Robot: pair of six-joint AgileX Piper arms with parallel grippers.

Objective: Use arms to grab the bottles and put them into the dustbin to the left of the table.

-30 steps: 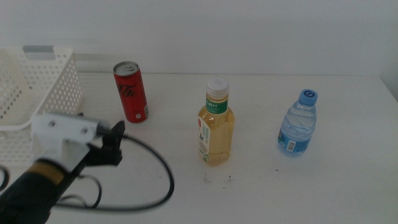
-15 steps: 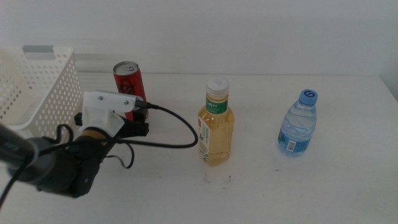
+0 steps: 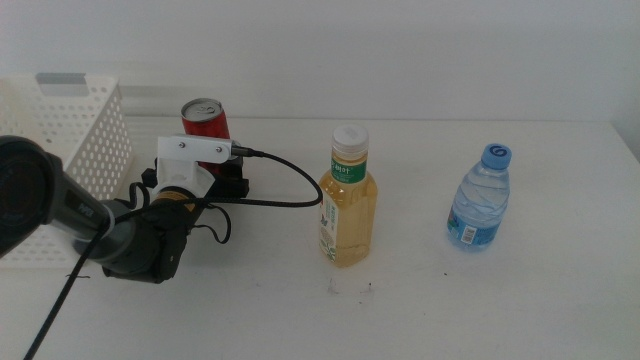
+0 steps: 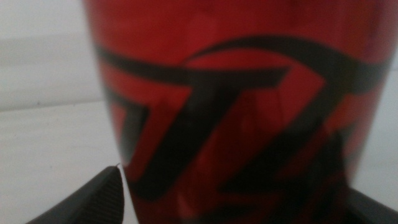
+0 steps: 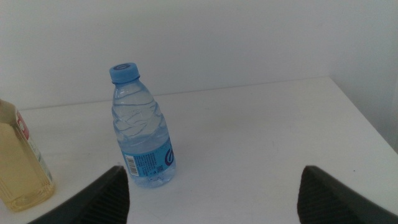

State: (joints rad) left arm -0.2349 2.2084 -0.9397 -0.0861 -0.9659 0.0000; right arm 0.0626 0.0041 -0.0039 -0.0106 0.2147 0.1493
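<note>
Left wrist view: left claw spread around red can bearing blurred, unreadable black lettering.

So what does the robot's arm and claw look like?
The left arm is black and thick, with a white bracket on top and a black cable looping off it. Its claw has dark fingers, as does the right claw.
</note>
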